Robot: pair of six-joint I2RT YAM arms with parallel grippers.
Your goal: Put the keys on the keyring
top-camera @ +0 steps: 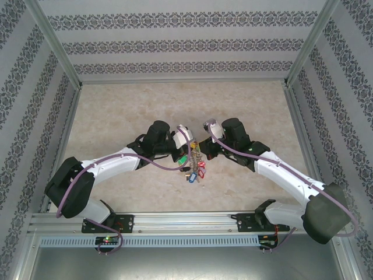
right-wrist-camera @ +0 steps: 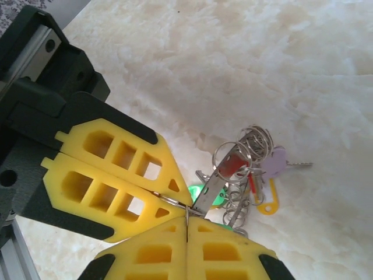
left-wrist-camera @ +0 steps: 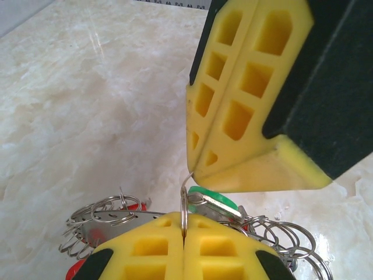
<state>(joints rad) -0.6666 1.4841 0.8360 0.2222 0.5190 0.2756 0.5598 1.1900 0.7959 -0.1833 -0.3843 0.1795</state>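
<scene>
Top view: the left end effector and the right end effector meet nose to nose at the centre of the frame, over the pale worktop. Just below them the keyring shows as a bunch of coloured tags. The fingers are too small here to read.

Left wrist view: at the bottom edge the left end effector has its pads pressed together on a thin wire loop. I take this loop for part of the keyring. The loop rises and curves into the tip of the right end effector, which comes in from the upper right and also pinches it. The green-tagged key sits just behind the loop. Small split rings fan out at the lower left.

Right wrist view: the right end effector, bottom centre, pinches the same loop where it meets the left one's tip. Right of centre a red tag, a purple tag and a yellow tag hang over the worktop.

The task looks mid-step. The green-tagged key is at the loop but not plainly threaded, and I cannot tell whether the red-tagged key is on yet. The holder here is a metal strip with many rings, and it already carries many tagged keys.
</scene>
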